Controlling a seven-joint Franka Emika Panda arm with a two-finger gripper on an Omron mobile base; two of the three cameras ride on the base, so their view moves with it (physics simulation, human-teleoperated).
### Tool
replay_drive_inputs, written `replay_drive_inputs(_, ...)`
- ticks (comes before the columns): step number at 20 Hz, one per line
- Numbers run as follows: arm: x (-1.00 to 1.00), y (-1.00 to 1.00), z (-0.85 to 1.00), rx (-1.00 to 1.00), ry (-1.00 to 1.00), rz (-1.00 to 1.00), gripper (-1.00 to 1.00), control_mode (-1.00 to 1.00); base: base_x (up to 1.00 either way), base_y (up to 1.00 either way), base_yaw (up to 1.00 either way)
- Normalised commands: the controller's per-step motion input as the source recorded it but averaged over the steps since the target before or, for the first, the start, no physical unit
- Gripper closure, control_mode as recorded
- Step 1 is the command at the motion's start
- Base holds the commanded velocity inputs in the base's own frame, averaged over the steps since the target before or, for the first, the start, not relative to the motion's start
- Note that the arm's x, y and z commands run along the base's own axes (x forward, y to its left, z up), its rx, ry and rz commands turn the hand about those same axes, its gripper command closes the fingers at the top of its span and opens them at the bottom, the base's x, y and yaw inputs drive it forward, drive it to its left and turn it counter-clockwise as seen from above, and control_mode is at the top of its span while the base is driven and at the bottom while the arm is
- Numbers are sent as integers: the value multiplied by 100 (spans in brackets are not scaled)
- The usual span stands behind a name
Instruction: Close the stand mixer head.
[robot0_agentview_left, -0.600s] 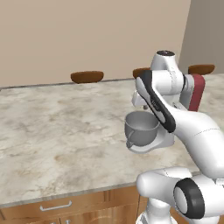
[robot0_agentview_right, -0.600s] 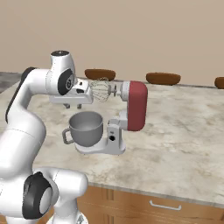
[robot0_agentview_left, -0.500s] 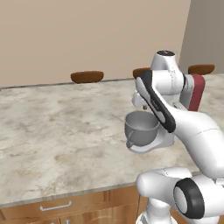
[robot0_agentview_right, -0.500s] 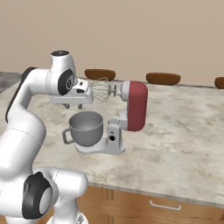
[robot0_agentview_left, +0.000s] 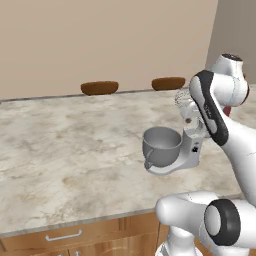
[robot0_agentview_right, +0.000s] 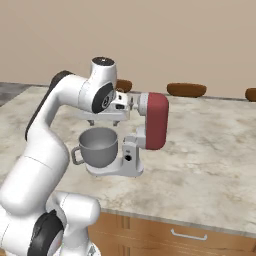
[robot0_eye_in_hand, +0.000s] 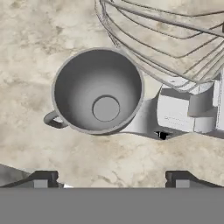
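Note:
The stand mixer head (robot0_agentview_right: 157, 120) is dark red and tilted up, almost upright, on its silver-grey base (robot0_agentview_right: 131, 159). In the left base view my arm covers most of the head (robot0_agentview_left: 228, 111). The wire whisk (robot0_eye_in_hand: 175, 39) juts out level, above and beside the grey bowl (robot0_eye_in_hand: 98, 89). My gripper (robot0_agentview_right: 103, 121) hovers over the bowl (robot0_agentview_right: 98, 147), its hand against the silver hub (robot0_agentview_right: 135, 102) end of the head. The fingertips (robot0_eye_in_hand: 41, 179) stand far apart, so the gripper (robot0_eye_in_hand: 111, 181) is open and empty. The whisk (robot0_agentview_left: 184, 102) shows beside my forearm.
The mixer stands on a marble counter (robot0_agentview_left: 75, 145) near its front edge, with a drawer handle (robot0_agentview_left: 62, 235) below. Brown stool seats (robot0_agentview_left: 100, 87) line the far side. Bare counter lies left of the bowl (robot0_agentview_left: 162, 147).
My hand has moved toward the mixer head, from beside the whisk tip to over the whisk by the hub. The head stays tilted up and the bowl has not moved.

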Motion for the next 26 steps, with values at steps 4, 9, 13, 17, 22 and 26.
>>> replay_drive_inputs(4,-37,-100,22,26,-6,21,-100,-100,0,0,0)
replay_drive_inputs(9,-35,-88,24,13,-8,30,-100,-100,0,0,0)
replay_drive_inputs(13,-22,-68,0,4,-13,34,-100,-100,0,0,0)
replay_drive_inputs(17,-2,-63,0,0,-22,41,-100,-100,0,0,0)
replay_drive_inputs(22,6,-47,0,0,-32,37,-100,-100,0,0,0)
replay_drive_inputs(26,35,-18,0,0,-42,20,-100,-100,0,0,0)
